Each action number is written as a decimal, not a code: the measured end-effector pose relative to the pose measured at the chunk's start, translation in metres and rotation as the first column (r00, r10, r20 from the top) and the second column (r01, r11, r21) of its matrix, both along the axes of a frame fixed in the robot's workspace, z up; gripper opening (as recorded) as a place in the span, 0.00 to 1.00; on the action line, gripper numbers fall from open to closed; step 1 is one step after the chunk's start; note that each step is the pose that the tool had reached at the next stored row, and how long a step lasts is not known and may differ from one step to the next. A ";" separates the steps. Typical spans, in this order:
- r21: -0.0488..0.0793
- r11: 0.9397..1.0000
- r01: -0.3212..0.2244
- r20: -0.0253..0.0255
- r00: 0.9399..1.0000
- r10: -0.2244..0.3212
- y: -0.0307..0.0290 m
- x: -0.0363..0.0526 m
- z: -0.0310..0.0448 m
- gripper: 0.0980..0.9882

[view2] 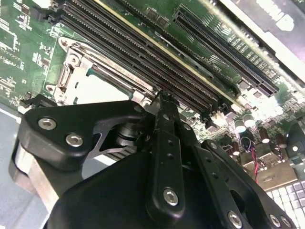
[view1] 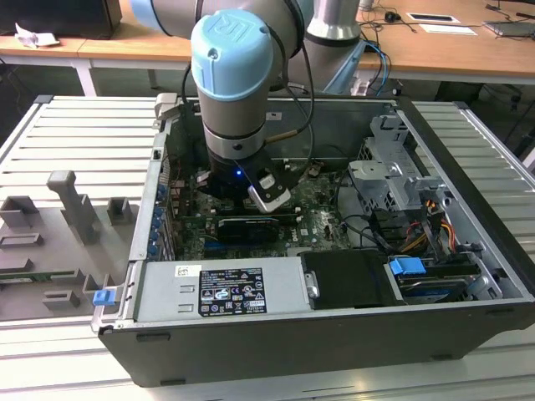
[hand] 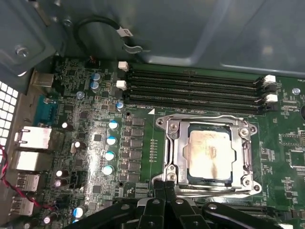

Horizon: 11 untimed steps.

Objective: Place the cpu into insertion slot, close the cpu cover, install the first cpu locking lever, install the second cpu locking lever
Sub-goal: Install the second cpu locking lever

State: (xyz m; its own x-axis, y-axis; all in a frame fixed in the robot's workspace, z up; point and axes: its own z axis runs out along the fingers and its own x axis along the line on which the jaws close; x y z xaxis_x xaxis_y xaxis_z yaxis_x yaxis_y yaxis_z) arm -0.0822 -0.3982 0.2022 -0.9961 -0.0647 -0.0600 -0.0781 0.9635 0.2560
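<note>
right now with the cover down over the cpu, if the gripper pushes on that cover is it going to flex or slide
The cpu cover looks like thin sheet metal framing a large window, so it probably flexes slightly. It likely won't slide; it sits flat around the cpu. The gripper is at its edge.

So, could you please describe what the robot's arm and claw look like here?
The arm has silver-grey tube segments with pale blue joint caps; the nearest cap bears a raised logo. A black cable runs beside it. A small blue light glows on the black wrist. The claw is matte black, with linked bars fastened by silver screws.
</note>
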 end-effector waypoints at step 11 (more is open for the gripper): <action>0.018 1.000 0.000 0.001 1.000 0.000 0.0000 -0.0026 -0.0072 0.01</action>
State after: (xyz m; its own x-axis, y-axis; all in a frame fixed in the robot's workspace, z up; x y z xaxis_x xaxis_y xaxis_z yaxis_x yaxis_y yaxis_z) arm -0.0848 -0.3981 0.1950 -0.9960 -0.0637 -0.0621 -0.0784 0.9589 0.2728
